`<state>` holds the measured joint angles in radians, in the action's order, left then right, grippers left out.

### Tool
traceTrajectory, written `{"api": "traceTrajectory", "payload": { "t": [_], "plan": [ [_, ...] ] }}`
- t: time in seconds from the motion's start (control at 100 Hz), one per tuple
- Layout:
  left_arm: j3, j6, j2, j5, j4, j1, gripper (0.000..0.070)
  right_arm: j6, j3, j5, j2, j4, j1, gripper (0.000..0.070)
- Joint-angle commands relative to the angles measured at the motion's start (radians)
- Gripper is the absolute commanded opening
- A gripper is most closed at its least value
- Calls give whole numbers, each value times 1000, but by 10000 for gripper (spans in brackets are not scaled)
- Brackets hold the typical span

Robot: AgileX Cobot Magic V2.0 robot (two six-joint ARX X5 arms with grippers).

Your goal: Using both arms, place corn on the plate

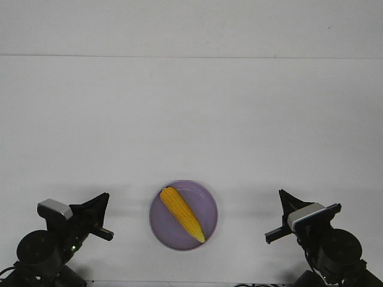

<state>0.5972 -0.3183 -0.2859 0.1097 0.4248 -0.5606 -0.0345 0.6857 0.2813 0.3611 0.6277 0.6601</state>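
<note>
The corn (182,213) lies diagonally on the lavender plate (206,200), pointed tip toward the robot. The left gripper (102,215) and right gripper (278,216) sit low, flanking the plate, well apart from it, both with fingers closed.

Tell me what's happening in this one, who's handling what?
Nothing is being handled right now. The corn already lies diagonally on the plate, its pale tip pointing toward the near right rim. The left gripper and right gripper sit apart from the plate on either side near the table's front edge, neither holding anything. Their jaws are shut.
</note>
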Motion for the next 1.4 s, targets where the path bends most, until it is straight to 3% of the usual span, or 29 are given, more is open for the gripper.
{"api": "traceTrajectory", "payload": {
  "t": [0.0,0.44,0.53,0.64,0.82,1.01,1.2,1.39],
  "plan": [
    [2,16,0,6,-15,-4,15,-17,8,0,5,-11,7,10],
    [2,22,0,6,-14,-2,15,-17,8,0,5,-50,7,10],
    [-14,157,18,17,-39,50,15,-17,8,0,5,-60,7,10],
    [-113,288,70,-53,-155,197,14,-17,8,0,5,-59,7,10],
    [-348,380,188,-84,-348,444,15,-17,8,0,5,-59,7,10],
    [-488,420,275,-84,-376,528,15,-17,8,0,5,-59,7,10],
    [-581,421,283,-84,-459,540,15,-17,8,0,5,-59,7,10],
    [-584,411,283,-84,-433,541,15,-17,8,0,5,-59,7,10]
  ]
}}
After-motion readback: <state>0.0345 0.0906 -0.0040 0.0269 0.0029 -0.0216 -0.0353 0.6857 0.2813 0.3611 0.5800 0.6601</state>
